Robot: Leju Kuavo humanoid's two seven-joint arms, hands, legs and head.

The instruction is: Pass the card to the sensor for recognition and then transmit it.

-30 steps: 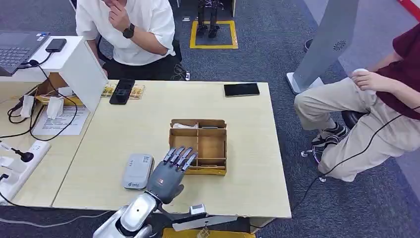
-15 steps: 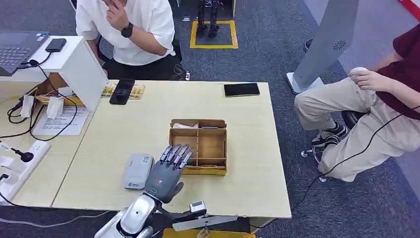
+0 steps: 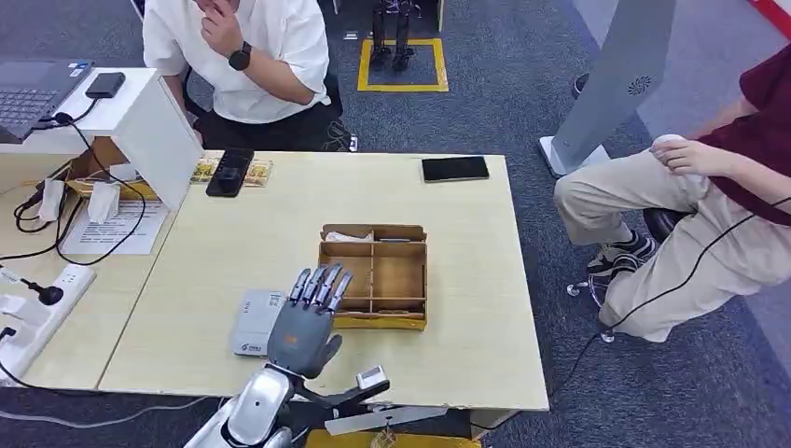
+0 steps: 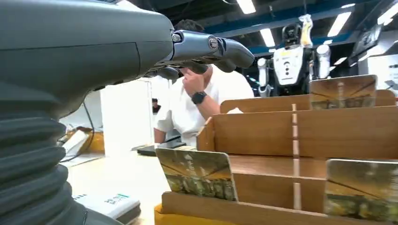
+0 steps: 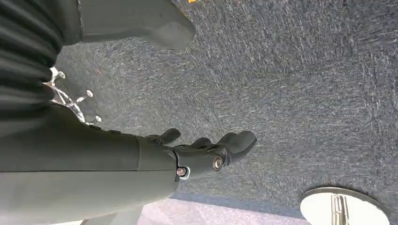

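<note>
Cards (image 4: 197, 174) stand upright in the compartments of the wooden box (image 3: 375, 274), which you can see toward the near edge of the table (image 3: 280, 215), with the grey sensor (image 3: 255, 322) lying just left of it by that same edge. Your left hand (image 3: 306, 322) hangs over the gap between sensor and box, fingers stretched out and apart, holding nothing. Your right hand (image 5: 187, 157) hangs over the carpet, fingers loosely apart and holding nothing.

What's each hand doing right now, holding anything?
Left hand: open, fingers extended, holding nothing, raised between the sensor and the wooden box.
Right hand: open, empty, hanging over the carpet.
</note>
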